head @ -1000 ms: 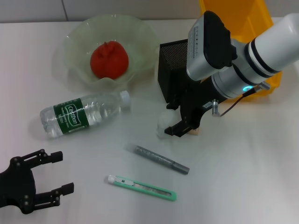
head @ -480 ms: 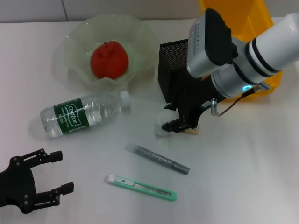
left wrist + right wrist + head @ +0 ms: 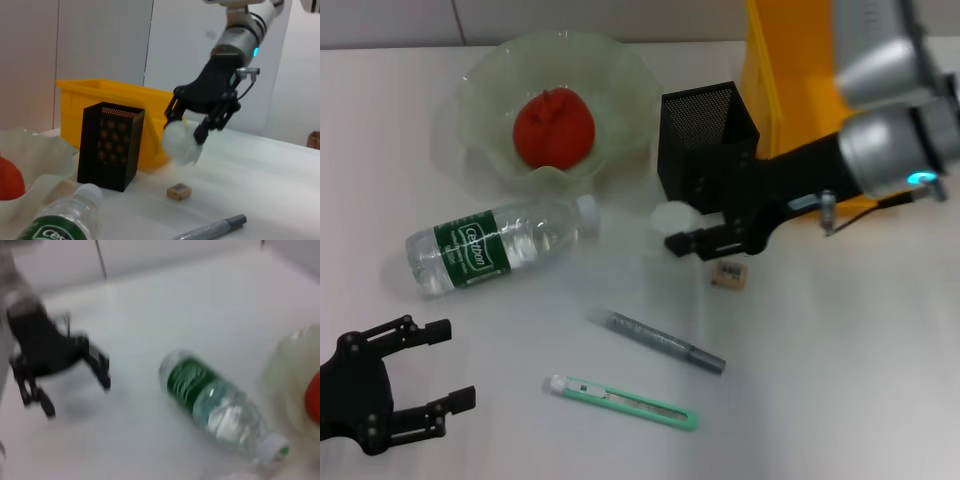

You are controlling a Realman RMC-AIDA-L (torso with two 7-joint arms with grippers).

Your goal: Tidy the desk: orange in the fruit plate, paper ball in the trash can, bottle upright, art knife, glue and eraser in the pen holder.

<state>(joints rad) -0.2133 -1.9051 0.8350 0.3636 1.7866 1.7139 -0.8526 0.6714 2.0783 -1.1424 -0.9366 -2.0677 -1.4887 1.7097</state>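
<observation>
paper ball [image 3: 181, 142] x1, clamped in right gripper [image 3: 192, 131], lifted off the table just beside pen holder [image 3: 708, 142] x1. eraser [image 3: 729, 273] x1 on the table near the holder. glue [image 3: 656, 340] x1 and art knife [image 3: 623, 402] x1 farther out. bottle [image 3: 500, 245] x1 lying flat. orange [image 3: 553, 127] x1 in fruit plate [image 3: 480, 90]. yellow bin [image 3: 798, 70] behind the holder. left gripper [image 3: 448, 365] spread wide, empty, far from it.

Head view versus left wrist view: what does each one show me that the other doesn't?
Only the head view shows the green knife and the open left tool. Both show the paper ball, clamped in the right tool, but only the left wrist view shows it hanging clear above the table. Both show the black pen holder, eraser, bottle and yellow bin.
</observation>
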